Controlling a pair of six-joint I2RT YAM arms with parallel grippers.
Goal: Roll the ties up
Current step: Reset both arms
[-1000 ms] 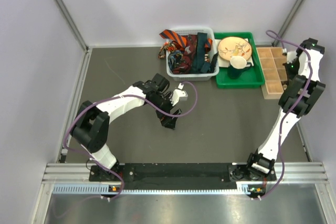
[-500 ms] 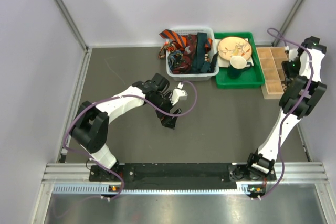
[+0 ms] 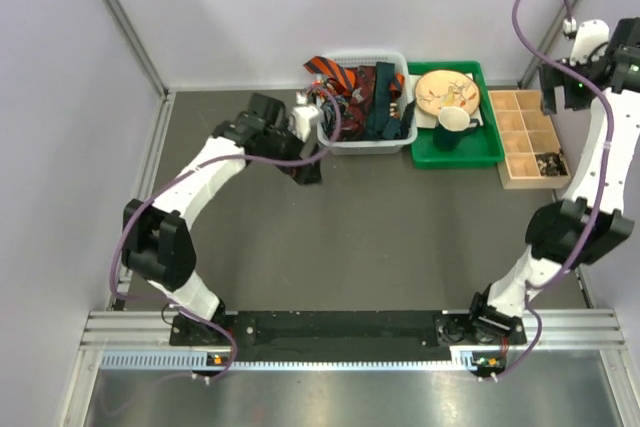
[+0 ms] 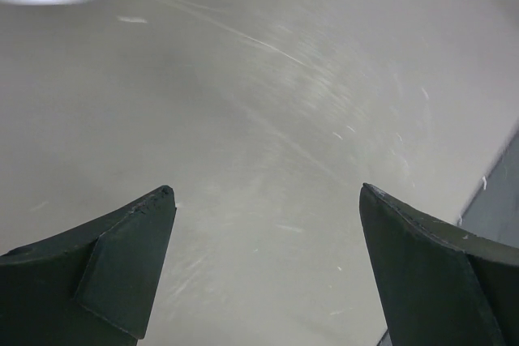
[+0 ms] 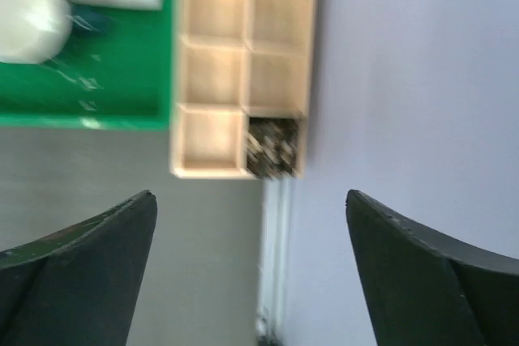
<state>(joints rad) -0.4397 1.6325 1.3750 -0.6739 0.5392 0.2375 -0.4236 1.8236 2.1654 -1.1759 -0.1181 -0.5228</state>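
Note:
Several ties (image 3: 362,95) are heaped in the white mesh basket (image 3: 352,145) at the back: orange-black striped (image 3: 335,74), dark red (image 3: 350,117) and dark teal (image 3: 386,99). A brown-black speckled tie (image 3: 548,160) (image 5: 272,145) lies bunched in the near right compartment of the wooden box (image 3: 520,137). My left gripper (image 3: 308,169) (image 4: 266,190) stands open over bare table just left of the basket's front. My right gripper (image 3: 553,97) (image 5: 249,194) is raised high above the box's right side, open and empty.
A green tray (image 3: 455,155) (image 5: 89,79) between basket and wooden box (image 5: 212,79) holds a patterned plate (image 3: 447,90) and a dark mug (image 3: 455,127). Pale walls close the left, back and right sides. The right wall (image 5: 405,79) runs close beside the box.
The right gripper has opened and risen from the wooden box, leaving the speckled tie in its compartment. The left arm has swung from mid-table back to the basket's left front.

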